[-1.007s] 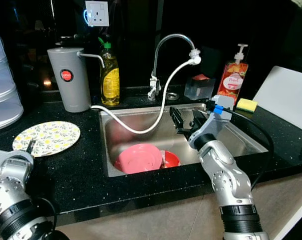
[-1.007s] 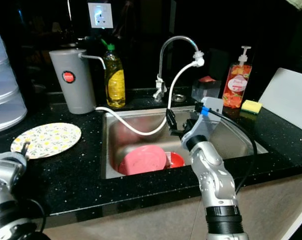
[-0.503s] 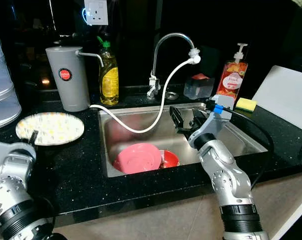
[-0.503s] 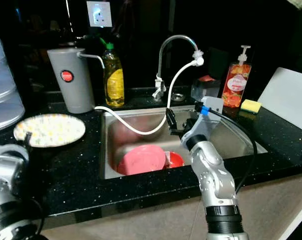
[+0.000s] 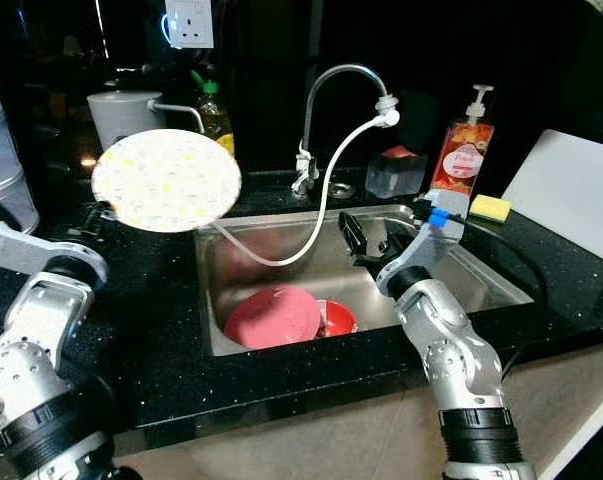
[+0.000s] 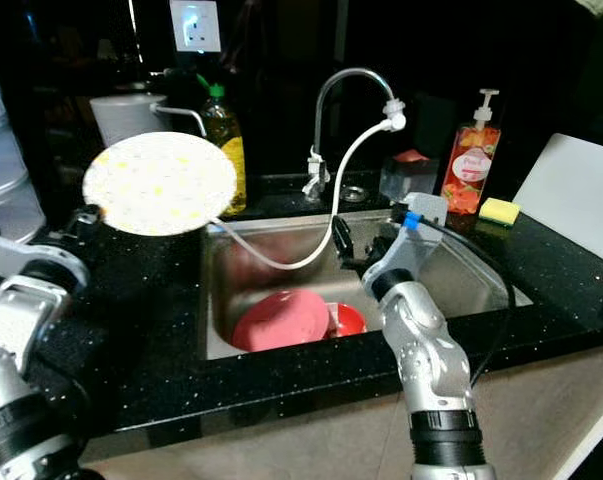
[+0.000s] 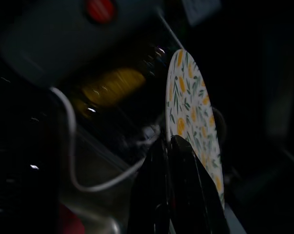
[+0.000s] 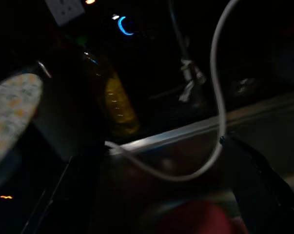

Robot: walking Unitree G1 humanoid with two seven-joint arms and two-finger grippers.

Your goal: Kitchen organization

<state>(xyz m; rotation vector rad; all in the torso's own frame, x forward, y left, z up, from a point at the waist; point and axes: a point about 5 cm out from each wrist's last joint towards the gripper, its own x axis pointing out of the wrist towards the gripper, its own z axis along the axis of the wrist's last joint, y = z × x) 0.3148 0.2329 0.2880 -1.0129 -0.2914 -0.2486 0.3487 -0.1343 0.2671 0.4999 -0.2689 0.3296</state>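
Left claw (image 7: 168, 146) is clamped on the rim of the plate (image 5: 166, 180), one finger (image 7: 154, 190) on each face. Plate is lifted clear of the bench (image 5: 151, 330) and tilted up, its pale patterned face toward the head camera. It hangs up and to the sink side of the left claw, in front of the grey canister (image 5: 121, 112) and the yellow bottle (image 5: 215, 115), partly hiding both.

Right claw (image 5: 366, 237) hangs over the sink (image 5: 481, 280), fingers apart, holding nothing. Below it and toward the left arm lies a pink dish (image 5: 271, 316) upside down on the sink floor, with a red bowl (image 5: 337, 318) touching its edge, nearer the right claw. A white hose (image 5: 326, 195) runs from the tap (image 5: 336, 85) spout, loops down past the right claw and crosses the sink's far-left corner toward the canister.

Beyond the right claw, on the bench behind the sink: a clear box (image 5: 397, 172), a red soap pump (image 5: 464, 150) and, beside the pump, a yellow sponge (image 5: 491, 208). A white board (image 5: 571, 195) leans at the far right. A wall socket (image 5: 189, 22) sits above the yellow bottle
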